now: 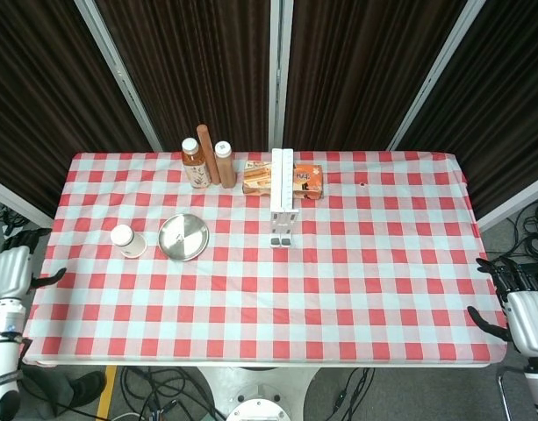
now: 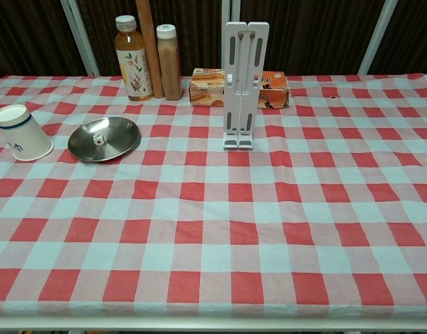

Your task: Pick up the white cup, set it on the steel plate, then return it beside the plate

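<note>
The white paper cup (image 2: 21, 140) with a dark blue band under its rim and a small dark mark on its side stands upside down, wide end on the red-and-white checked bench (image 1: 356, 263). It sits just beside the round steel plate (image 2: 104, 138), on the plate's left, not touching it. The shallow plate shows a tiny pale spot near its middle. The left hand (image 1: 11, 272) hangs off the bench's left edge, fingers apart, holding nothing. The right hand (image 1: 520, 307) waits past the right edge, fingers spread and empty.
</note>
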You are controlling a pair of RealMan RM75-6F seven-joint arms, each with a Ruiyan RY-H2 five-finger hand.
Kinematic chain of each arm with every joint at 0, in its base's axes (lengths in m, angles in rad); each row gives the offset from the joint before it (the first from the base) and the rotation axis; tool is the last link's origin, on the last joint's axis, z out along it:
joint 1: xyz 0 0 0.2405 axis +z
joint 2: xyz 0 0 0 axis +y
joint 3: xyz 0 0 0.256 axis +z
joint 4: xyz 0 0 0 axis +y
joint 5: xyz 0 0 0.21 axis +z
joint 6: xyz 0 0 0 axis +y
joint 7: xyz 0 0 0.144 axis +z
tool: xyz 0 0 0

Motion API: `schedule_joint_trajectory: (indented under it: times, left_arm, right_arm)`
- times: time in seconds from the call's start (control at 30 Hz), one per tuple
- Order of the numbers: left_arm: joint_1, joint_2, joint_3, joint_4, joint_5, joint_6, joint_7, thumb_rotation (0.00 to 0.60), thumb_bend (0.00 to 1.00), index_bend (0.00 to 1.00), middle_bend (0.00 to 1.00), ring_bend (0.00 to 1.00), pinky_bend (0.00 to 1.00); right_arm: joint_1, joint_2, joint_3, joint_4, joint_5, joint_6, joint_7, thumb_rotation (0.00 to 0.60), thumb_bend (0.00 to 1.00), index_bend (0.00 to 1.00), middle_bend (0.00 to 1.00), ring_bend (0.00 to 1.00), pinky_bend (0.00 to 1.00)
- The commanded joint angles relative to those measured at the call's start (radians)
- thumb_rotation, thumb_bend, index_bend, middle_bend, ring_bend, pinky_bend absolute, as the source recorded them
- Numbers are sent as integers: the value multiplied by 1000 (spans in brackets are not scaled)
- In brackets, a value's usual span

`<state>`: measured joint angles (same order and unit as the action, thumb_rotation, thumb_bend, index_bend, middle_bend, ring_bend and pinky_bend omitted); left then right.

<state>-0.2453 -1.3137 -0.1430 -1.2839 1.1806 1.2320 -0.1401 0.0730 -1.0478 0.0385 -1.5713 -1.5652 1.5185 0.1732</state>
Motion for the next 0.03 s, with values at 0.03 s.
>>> schedule_joint_trajectory:
  times: [0.03]
  left_arm:
    - [58,32,40,-51,21,63,40,600,184,198,211,126,105]
  right_arm:
    - [5,-6,1,-3,-7,-5,-6,600,161,158,263,81,175]
